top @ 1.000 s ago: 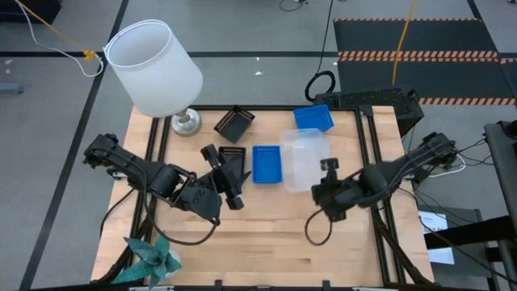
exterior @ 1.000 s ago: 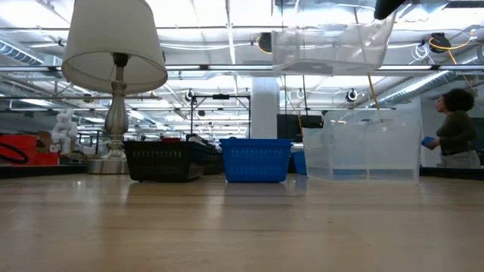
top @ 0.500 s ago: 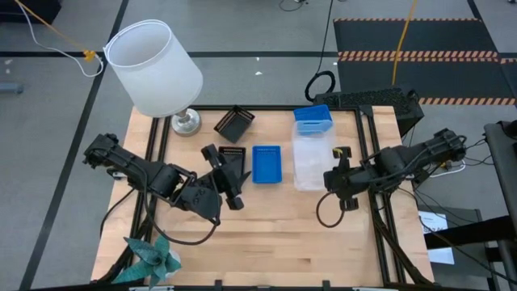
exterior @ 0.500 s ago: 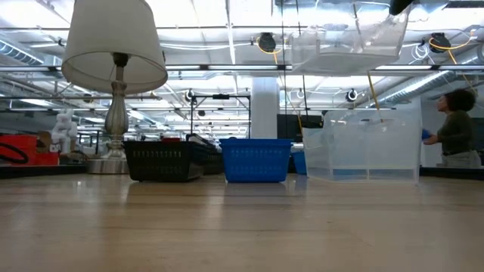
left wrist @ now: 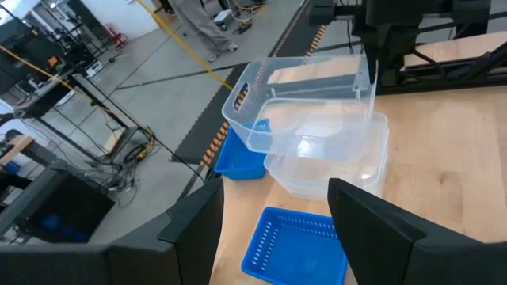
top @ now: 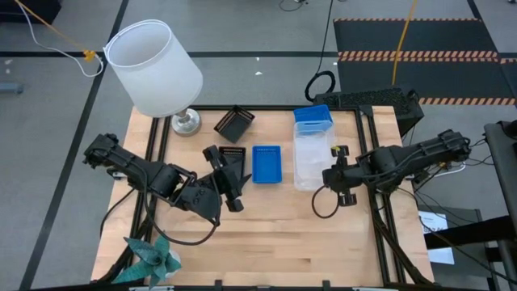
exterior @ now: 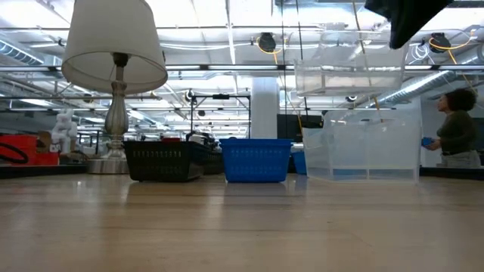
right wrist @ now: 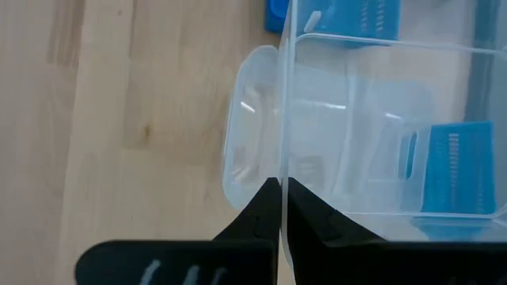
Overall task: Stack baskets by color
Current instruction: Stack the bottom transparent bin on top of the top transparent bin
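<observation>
- Wooden table (top: 266, 218) under bright workshop lighting, person far off in the room behind.
- Right gripper (right wrist: 282, 207) clamped on the thin wall of a clear basket (exterior: 349, 66), carried in the air directly above the clear stack (exterior: 363, 151) resting on the table.
- Likely light, thin-walled, slightly flexible and slick; pinch on the rim wall looks sound, but the basket probably tilts from a one-sided hold.
- Needs squaring to the stack below before lowering, judging by the offset outlines in the right wrist view.
- Blue basket (top: 266, 163) beside the clear stack, towards the left arm; another blue stack (top: 313, 118) just beyond the held basket.
- Left gripper (top: 229, 177) waiting with fingers apart, holding nothing, over a black basket (top: 231, 155); second black basket (top: 234, 123) farther back.
- White lampshade (top: 153, 68) and teal ornament (top: 152, 257) well apart from the right gripper, no obstruction.
</observation>
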